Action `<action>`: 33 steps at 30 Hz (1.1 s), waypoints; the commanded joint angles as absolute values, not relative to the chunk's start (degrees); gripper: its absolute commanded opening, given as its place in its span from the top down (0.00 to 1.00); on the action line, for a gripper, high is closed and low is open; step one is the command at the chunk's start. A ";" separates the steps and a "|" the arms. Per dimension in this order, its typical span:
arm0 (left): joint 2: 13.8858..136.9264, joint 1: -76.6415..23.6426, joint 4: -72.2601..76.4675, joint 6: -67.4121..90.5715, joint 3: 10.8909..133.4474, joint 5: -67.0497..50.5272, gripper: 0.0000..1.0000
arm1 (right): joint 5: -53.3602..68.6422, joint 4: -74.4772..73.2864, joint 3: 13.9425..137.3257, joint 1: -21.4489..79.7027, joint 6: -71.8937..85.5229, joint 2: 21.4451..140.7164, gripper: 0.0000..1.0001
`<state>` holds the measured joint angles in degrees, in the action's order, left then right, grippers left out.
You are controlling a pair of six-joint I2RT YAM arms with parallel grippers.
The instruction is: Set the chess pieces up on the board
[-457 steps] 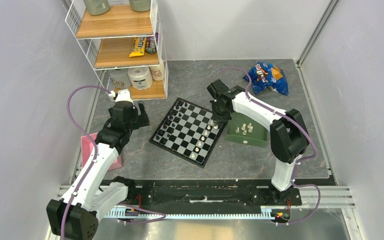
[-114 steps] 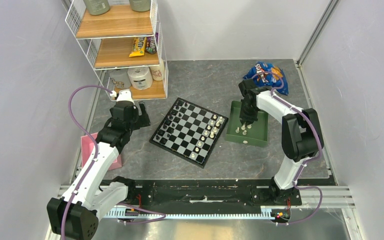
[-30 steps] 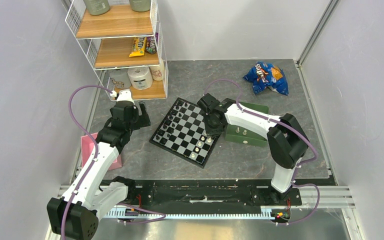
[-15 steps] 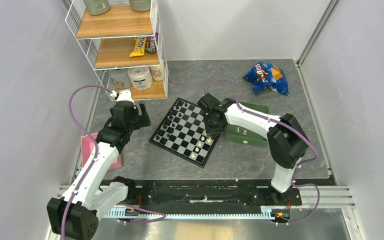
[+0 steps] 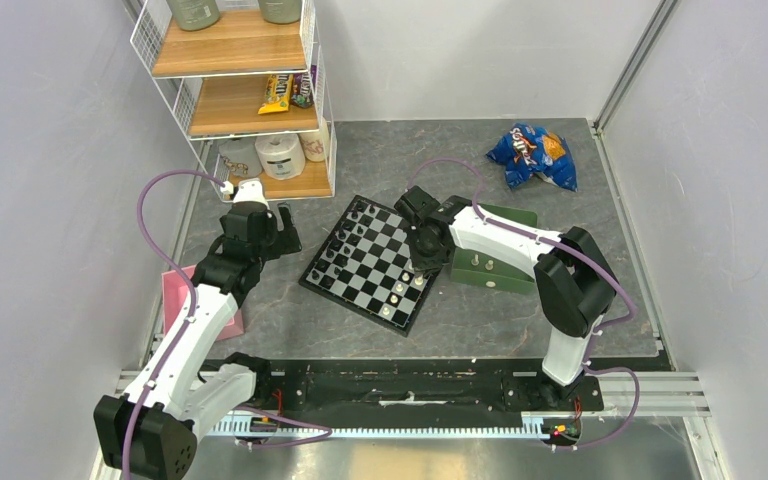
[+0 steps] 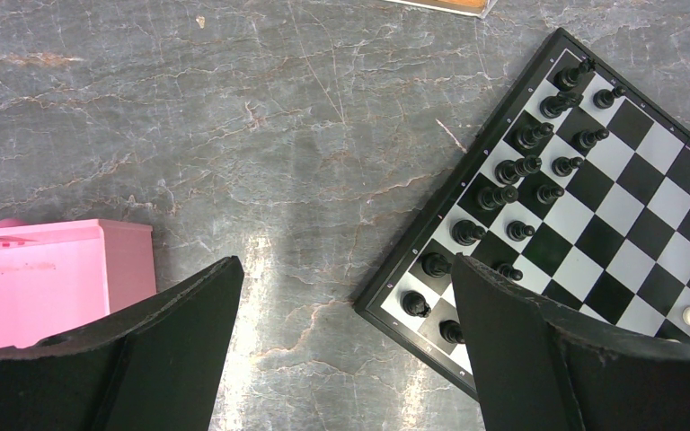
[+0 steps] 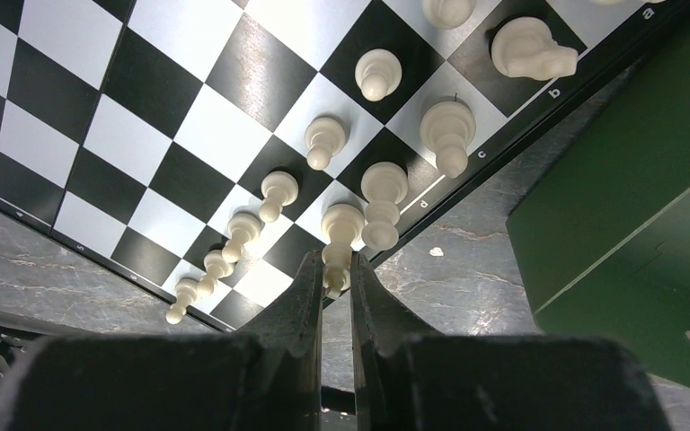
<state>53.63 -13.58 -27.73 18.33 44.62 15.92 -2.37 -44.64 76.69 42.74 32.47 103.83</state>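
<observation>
Here, grey marbled tabletop (image 5: 390, 160) under the board (image 5: 372, 264), pale walls (image 5: 460, 50), wire rack (image 5: 230, 45)

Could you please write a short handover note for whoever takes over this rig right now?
Left end effector: open, over the table beside the board.
Right end effector: shut on a white piece at the board's back row, nearest the green tray.
Done: black pieces in two rows; white pawns lined up; back row part-filled.
Left: release, then fetch the pieces remaining in the tray.
</observation>
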 commanded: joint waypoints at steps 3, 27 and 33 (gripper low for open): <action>53.30 -13.36 -27.07 17.73 45.62 15.74 0.06 | -3.08 -45.71 79.40 42.64 31.70 101.93 0.94; 53.39 -13.36 -27.04 17.68 45.62 15.66 0.06 | -1.13 -45.35 79.32 42.71 31.33 105.40 0.77; 53.52 -13.36 -27.07 17.72 45.70 15.56 0.06 | -1.42 -46.01 80.96 42.70 31.12 103.61 0.58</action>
